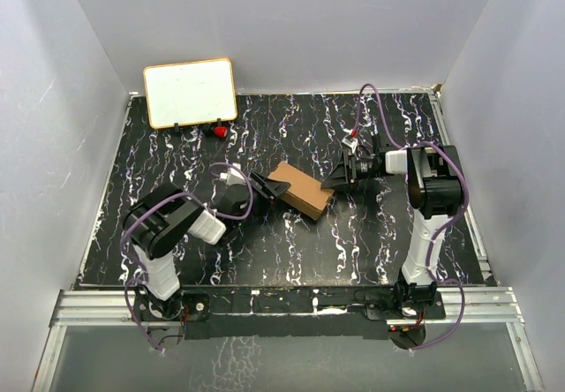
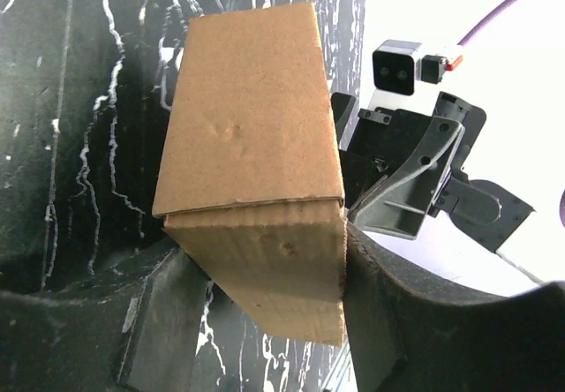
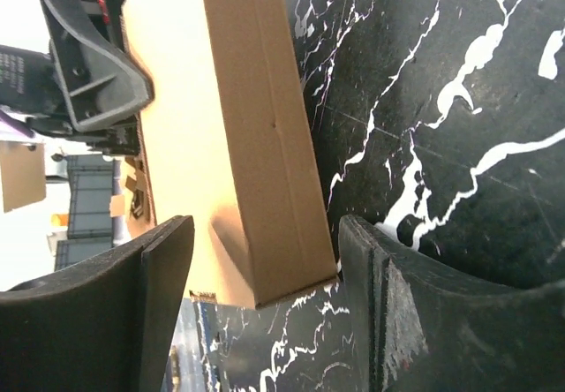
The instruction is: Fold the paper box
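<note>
Paper box: one, folded (mid-table).
Hands: two.
Left hand: gripping box end.
Right hand: open around other end.
White board: one, far-left corner.

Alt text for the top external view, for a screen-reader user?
A small brown cardboard carton is held just above a black marbled table, the left claw at its left end, the right claw at its right end. A tan-framed white board stands at the back left, a small red object beside it.
</note>
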### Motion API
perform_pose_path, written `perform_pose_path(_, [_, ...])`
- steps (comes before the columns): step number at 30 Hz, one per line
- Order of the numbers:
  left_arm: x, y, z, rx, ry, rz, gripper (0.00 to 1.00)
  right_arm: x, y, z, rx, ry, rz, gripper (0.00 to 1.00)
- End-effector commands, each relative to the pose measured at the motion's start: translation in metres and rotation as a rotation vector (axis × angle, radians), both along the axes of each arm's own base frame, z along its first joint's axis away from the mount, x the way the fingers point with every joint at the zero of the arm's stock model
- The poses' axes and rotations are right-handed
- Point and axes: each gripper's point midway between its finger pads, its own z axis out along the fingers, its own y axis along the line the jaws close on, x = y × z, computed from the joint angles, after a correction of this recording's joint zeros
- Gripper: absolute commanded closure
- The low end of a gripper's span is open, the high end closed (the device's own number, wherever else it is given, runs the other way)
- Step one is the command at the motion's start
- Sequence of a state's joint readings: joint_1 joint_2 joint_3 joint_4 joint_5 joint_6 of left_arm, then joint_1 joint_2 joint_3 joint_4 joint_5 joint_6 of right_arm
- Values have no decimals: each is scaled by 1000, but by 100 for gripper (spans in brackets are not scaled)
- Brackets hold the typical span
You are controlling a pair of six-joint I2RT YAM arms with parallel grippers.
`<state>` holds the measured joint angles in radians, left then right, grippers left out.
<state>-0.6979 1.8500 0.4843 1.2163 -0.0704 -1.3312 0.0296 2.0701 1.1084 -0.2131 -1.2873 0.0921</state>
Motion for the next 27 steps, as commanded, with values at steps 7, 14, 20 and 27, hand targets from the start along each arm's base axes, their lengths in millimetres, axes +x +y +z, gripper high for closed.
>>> perform_pose_path(7, [2,58,63,278,-119,-63,65,29,-58,64,-11,-295,-107,28])
perform_pose_path(14, [4,122,109,925,-137,-231,66,31,-63,65,-17,-298,-123,28])
perform_pose_path(20, [5,175,131,1369,18,-381,68,31,-63,63,-22,-295,-124,28])
perform_pose_path(27, [17,202,141,1818,113,-363,68,32,-64,60,-30,-288,-126,28])
